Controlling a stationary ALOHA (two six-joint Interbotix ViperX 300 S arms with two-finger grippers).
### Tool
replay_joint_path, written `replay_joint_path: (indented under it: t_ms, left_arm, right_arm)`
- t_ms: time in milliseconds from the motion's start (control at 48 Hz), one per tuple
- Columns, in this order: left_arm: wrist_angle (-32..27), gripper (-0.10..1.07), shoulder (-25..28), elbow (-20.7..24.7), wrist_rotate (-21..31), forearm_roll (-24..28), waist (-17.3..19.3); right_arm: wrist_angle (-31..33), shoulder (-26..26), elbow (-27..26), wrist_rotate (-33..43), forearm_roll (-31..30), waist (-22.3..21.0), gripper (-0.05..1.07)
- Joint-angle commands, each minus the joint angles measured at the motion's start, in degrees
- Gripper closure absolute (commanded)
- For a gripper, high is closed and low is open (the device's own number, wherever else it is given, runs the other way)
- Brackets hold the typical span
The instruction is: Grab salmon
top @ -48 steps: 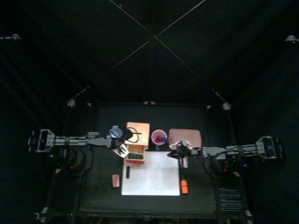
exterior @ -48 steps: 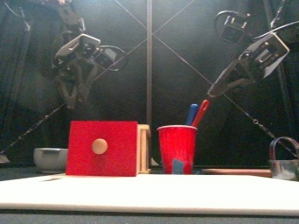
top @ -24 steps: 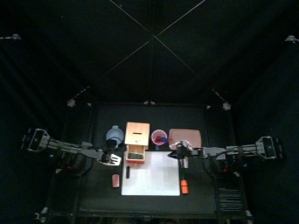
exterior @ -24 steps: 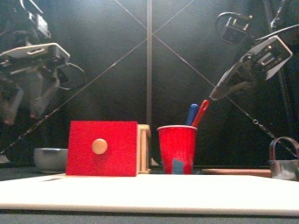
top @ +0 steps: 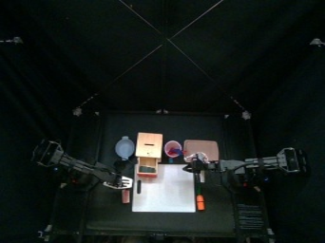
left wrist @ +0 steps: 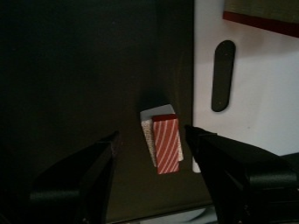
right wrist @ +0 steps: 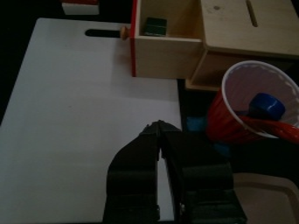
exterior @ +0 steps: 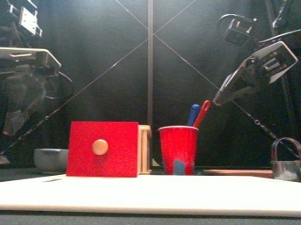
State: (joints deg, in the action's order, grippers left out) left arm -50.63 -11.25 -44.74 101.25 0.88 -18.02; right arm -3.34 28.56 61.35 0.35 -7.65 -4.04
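A: Black curtained pen, small black table [top: 114, 128]. White board [top: 169, 195] at the front of it.

B: Where's the salmon?

A: Salmon [left wrist: 166, 143] is a striped red-and-white piece lying flat on a white block on the table, just off the board's edge, near the handle slot [left wrist: 222, 76]. In the top view it's the small red bit [top: 124, 195] at the board's left.

B: Left gripper?

A: Left gripper [left wrist: 163, 150] hangs right over it, jaws spread wide, one on each side of the piece. Nothing held.

B: So which step?

A: Looks like the approach, lined up before the grasp. Next I'd expect a straight descent, then a squeeze across the narrow width. The piece lies a bit slanted between the jaws, so a small wrist turn may help.

B: Right arm?

A: Right gripper [right wrist: 169, 157] is parked over the board near the red cup [right wrist: 253, 103] and the wooden box [right wrist: 205, 35], jaws pressed together, empty.

B: Anything unclear?

A: How high the left jaws are above the table, can't tell. The front view doesn't show the salmon at all; the red box front [exterior: 102, 148] and the board's edge fill that side. The top view is too small for detail.
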Motion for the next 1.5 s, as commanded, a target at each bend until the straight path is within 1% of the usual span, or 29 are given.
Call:
replay_joint_path:
  t_ms: [0,167,333,458,729,875,1000,1188,1375,1479]
  left_arm:
    - [0.35,0.04,1.58,2.11,1.32,0.53,-1.05]
    - [1.67,0.04,4.13,3.43,4.39,0.44,-2.90]
    - [2.64,0.04,7.03,4.31,6.42,0.18,-4.04]
    - [3.08,0.04,8.88,4.48,6.94,0.09,-4.13]
    - [3.25,0.04,10.55,4.22,8.26,-1.49,-5.10]
    - [4.92,0.05,12.57,4.92,8.35,-1.93,-5.19]
    - [4.92,0.06,14.06,5.62,8.35,-1.93,-5.19]
    - [4.75,0.12,14.59,5.45,8.53,-2.02,-5.19]
    - [4.66,0.24,14.33,5.36,8.35,-2.29,-5.10]
    - [4.48,0.28,13.71,5.19,7.82,-2.11,-5.01]
  right_arm:
    - [-0.26,0.00,-0.62,-0.18,-0.35,-0.44,0.99]
    - [-0.26,-0.09,-0.26,-0.18,-1.41,-0.88,0.99]
    - [-0.26,-0.18,0.35,0.00,-1.67,-0.79,0.99]
    - [-0.26,0.00,0.88,0.09,-1.58,-0.44,0.99]
    - [-0.26,0.26,1.67,0.18,-1.67,-0.26,0.99]
    - [-0.26,0.35,2.02,0.18,-1.67,-0.26,0.99]
    - [-0.26,0.35,2.29,0.18,-1.58,-0.26,0.99]
    - [-0.26,0.44,2.55,0.18,-1.67,-0.26,0.99]
    - [-0.26,0.53,2.64,0.18,-1.67,-0.26,0.99]
    - [-0.18,0.53,2.72,0.18,-1.58,-0.26,0.99]
